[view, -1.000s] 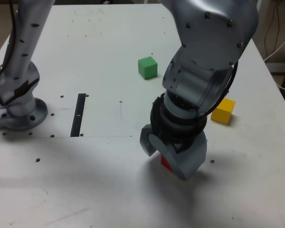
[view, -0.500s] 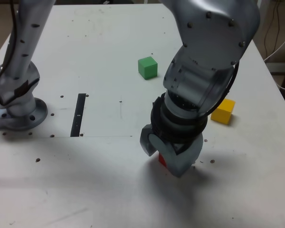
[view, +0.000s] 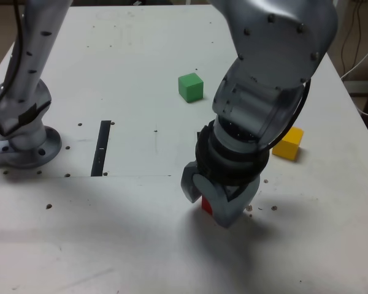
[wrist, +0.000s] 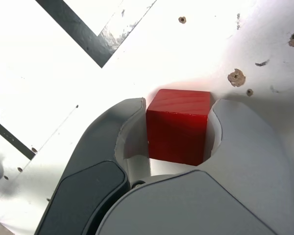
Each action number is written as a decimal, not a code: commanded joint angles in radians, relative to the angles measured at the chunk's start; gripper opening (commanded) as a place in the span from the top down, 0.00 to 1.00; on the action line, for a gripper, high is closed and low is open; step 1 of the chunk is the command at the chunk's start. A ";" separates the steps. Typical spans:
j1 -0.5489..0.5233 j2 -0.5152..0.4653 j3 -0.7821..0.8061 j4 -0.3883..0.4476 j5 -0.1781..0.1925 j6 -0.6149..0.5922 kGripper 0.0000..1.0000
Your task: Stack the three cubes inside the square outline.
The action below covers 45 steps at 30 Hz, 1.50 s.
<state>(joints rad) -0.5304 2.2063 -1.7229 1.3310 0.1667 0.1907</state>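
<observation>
Gripping the red cube (wrist: pixel 179 125) between both jaws, my gripper (view: pixel 216 197) points down at the table (view: pixel 141 73) in the exterior view. In the wrist view each jaw presses against one side of the cube, so my hand is closed on it. Only a small red corner of the cube shows under the gripper in the exterior view. The green cube (view: pixel 191 87) sits further back on the table, well apart from me. The yellow cube (view: pixel 288 144) lies toward the exterior view's right, partly behind my arm. A corner of the square outline (wrist: pixel 83 34) appears in the wrist view, near the red cube but not touching it. A narrow black strip (view: pixel 102 147) lies toward the exterior view's left.
</observation>
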 commanded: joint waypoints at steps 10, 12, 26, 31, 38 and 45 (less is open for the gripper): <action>0.077 -0.052 0.001 0.041 -0.041 -0.078 0.65; 0.093 -0.062 0.013 0.040 -0.048 -0.091 0.65; 0.227 -0.133 0.076 0.027 -0.093 -0.159 0.65; 0.266 -0.139 0.091 0.011 -0.112 -0.186 0.65; 0.309 -0.137 0.127 -0.048 -0.136 -0.229 0.65; 0.341 -0.133 0.167 -0.111 -0.140 -0.255 0.65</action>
<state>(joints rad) -0.1925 2.0743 -1.5598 1.2268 0.0266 -0.0630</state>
